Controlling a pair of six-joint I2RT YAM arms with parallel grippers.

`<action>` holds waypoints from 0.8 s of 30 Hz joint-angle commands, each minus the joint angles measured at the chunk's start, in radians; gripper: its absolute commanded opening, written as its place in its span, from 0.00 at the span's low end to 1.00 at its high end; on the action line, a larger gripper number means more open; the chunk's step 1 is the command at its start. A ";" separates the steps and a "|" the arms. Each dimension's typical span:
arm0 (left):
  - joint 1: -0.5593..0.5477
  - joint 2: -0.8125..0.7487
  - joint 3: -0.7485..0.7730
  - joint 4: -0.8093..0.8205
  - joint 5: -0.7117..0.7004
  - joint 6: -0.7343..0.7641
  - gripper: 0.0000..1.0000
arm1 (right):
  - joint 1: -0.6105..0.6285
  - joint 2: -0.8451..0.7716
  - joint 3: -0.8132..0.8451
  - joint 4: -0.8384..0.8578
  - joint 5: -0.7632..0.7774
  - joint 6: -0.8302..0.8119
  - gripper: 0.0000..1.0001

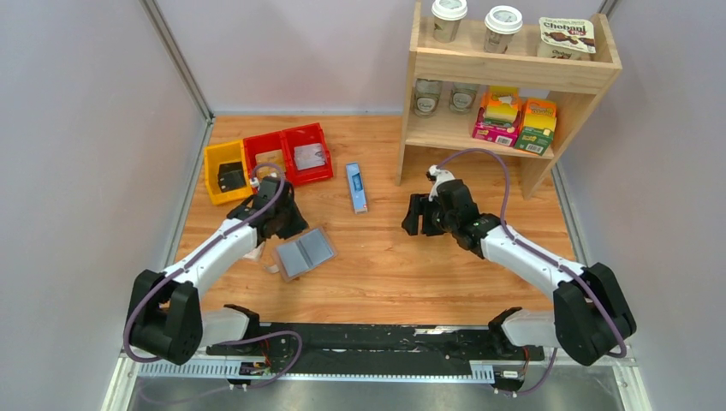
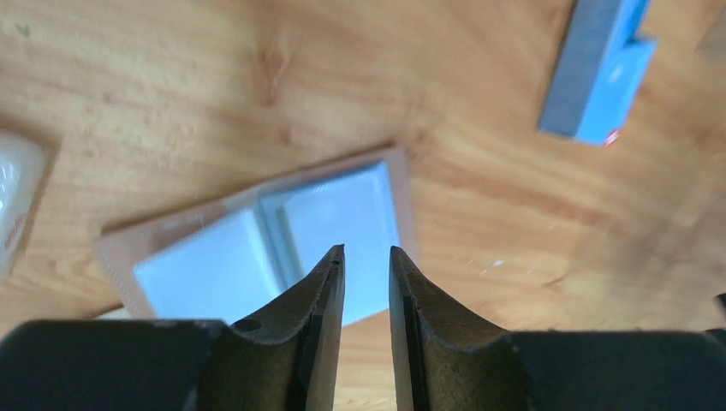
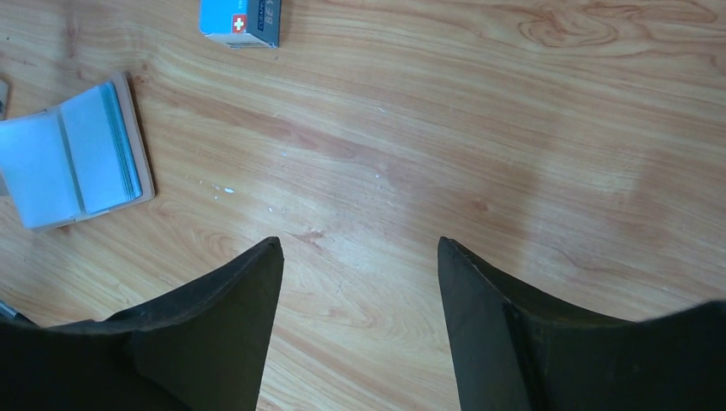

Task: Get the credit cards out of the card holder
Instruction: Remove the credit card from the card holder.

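The card holder [image 1: 304, 253] lies open on the table, tan rim outside, pale blue lining up. It also shows in the left wrist view [image 2: 257, 240] and the right wrist view [image 3: 73, 158]. No dark credit cards show in any view; whether any sit in the slots cannot be told. My left gripper [image 1: 289, 228] hovers just above the holder's far edge, its jaws a narrow gap apart and empty [image 2: 366, 250]. My right gripper [image 1: 421, 221] is wide open and empty over bare wood [image 3: 360, 248], well to the right of the holder.
A long narrow blue box [image 1: 357, 186] lies behind the holder. A white packet [image 2: 17, 188] lies left of the holder, under my left arm. A yellow bin [image 1: 224, 171] and red bins [image 1: 291, 154] stand at the back left. A wooden shelf [image 1: 514, 68] stands at the back right.
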 commanded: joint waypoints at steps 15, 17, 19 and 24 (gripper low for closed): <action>-0.056 0.157 -0.225 0.125 0.113 0.087 0.24 | 0.119 0.080 0.100 0.015 -0.032 0.057 0.67; -0.061 0.194 -0.231 0.171 0.148 0.099 0.22 | 0.119 0.080 0.100 0.020 -0.044 0.066 0.66; -0.070 0.224 -0.245 0.231 0.177 0.107 0.20 | 0.119 0.082 0.097 0.025 -0.052 0.070 0.66; -0.148 0.297 -0.207 0.381 0.251 0.136 0.17 | 0.119 0.091 0.102 0.032 -0.064 0.077 0.67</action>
